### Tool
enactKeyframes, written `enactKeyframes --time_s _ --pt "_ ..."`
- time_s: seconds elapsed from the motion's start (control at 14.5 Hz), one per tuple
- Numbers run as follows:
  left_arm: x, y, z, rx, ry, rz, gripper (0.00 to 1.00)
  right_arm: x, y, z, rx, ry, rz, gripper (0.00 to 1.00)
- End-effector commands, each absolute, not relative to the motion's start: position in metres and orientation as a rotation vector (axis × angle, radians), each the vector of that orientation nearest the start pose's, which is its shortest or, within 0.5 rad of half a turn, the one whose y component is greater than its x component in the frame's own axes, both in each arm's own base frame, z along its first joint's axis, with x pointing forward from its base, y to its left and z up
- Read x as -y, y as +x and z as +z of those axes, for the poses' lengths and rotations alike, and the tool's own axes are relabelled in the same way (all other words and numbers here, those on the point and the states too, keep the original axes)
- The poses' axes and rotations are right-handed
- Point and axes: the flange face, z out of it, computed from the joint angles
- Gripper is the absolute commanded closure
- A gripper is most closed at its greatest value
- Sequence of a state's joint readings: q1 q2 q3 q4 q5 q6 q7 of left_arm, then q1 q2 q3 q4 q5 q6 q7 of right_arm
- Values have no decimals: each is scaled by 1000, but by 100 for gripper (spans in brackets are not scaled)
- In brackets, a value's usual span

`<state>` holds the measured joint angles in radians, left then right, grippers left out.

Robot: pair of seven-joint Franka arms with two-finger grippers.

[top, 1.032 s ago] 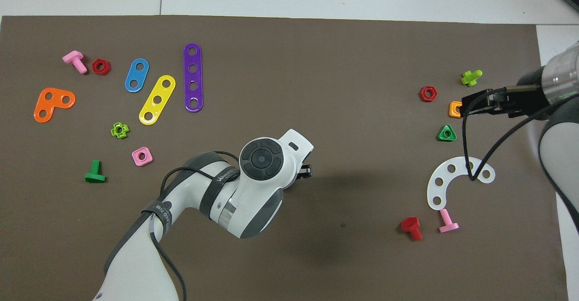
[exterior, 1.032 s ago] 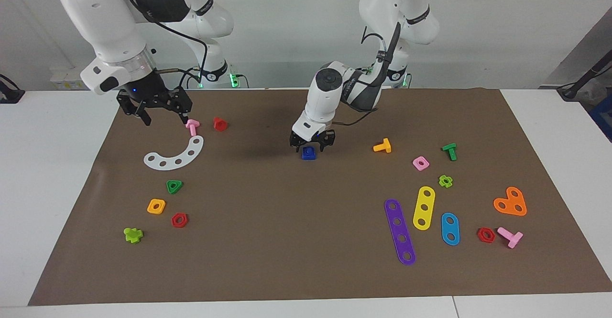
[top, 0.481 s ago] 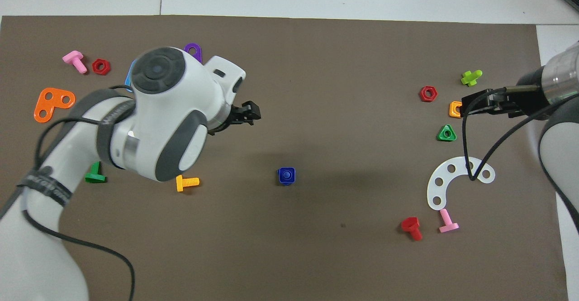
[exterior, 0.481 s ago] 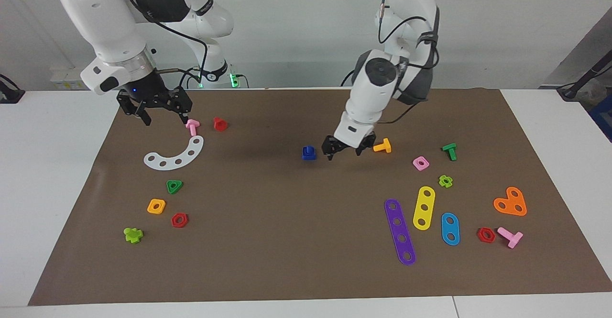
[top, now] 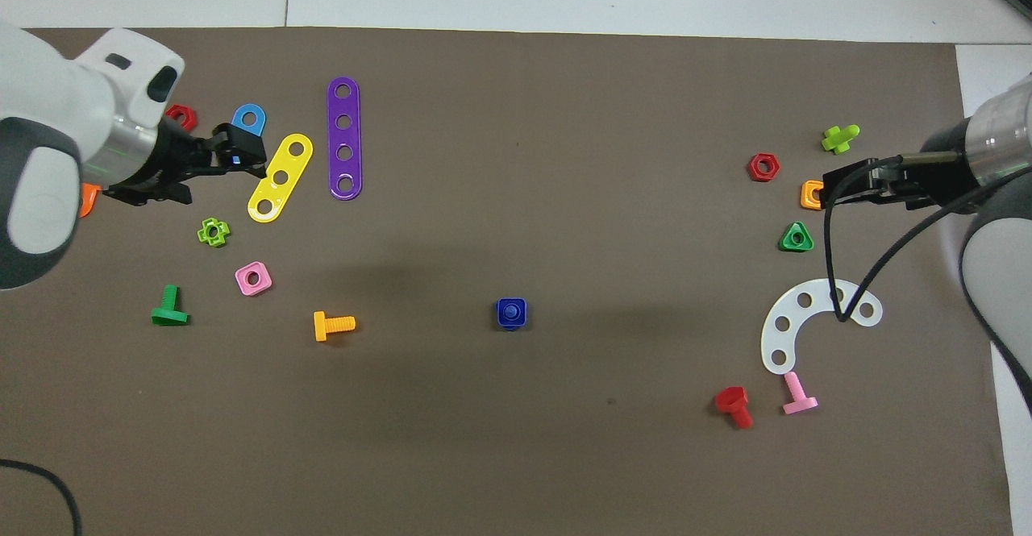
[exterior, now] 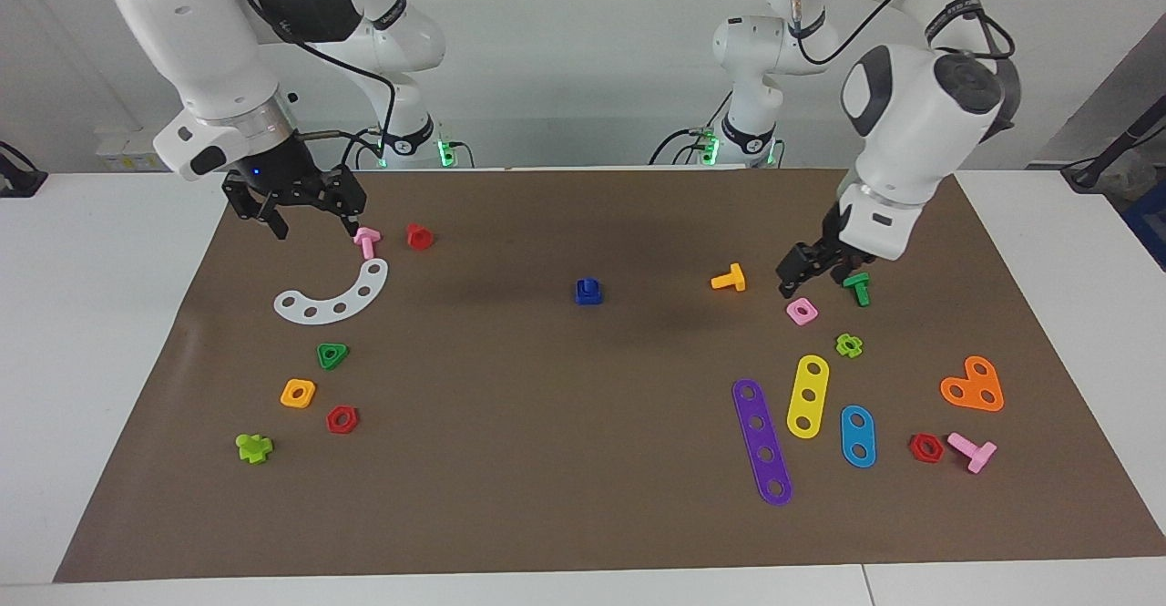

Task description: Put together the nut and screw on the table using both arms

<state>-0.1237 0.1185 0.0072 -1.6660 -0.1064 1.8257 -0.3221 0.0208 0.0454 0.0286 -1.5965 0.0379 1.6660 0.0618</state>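
The dark-blue nut (exterior: pixel 588 295) and screw (exterior: pixel 589 284) sit joined as one small piece in the middle of the brown mat (exterior: pixel 510 460), free of both grippers. From overhead the nut (top: pixel 511 313) shows a rounded-square outline with the shaft filling its hole. My left gripper (exterior: pixel 815 276) is open and empty, raised over the pink square nut (exterior: pixel 802 312) and green bolt (exterior: pixel 857 288) toward the left arm's end; overhead it is the left gripper (top: pixel 201 169). My right gripper (exterior: pixel 312 226) waits open high over the orange square nut.
An orange bolt (exterior: pixel 729 278), purple (exterior: pixel 761 442), yellow (exterior: pixel 807 395) and blue (exterior: pixel 857 436) strips and an orange plate (exterior: pixel 973 385) lie toward the left arm's end. A white curved strip (exterior: pixel 332 301), red bolt (exterior: pixel 418 236) and green triangular nut (exterior: pixel 332 354) lie toward the right arm's end.
My left gripper has let go of the dark-blue piece, risen and swung away to the left arm's end. The dark-blue piece stays put. The right arm has not moved.
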Motion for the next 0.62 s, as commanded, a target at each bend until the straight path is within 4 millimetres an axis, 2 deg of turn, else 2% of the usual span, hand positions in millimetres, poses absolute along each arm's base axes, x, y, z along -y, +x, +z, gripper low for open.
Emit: enactKeyframes --time_s 0.0,0.14,0.41,0.55 --pt "37 575 572 302 -3213 -38 0 -31 570 596 13 -3095 -30 0" --pt "29 563 588 252 -3127 -16 0 -31 570 596 13 -3095 -30 0" --pt "47 553 635 184 -3089 29 0 -28 571 596 -1 -3095 -35 0" --pt "57 549 644 158 -3087 64 0 -26 570 596 -3 -3096 -23 0"
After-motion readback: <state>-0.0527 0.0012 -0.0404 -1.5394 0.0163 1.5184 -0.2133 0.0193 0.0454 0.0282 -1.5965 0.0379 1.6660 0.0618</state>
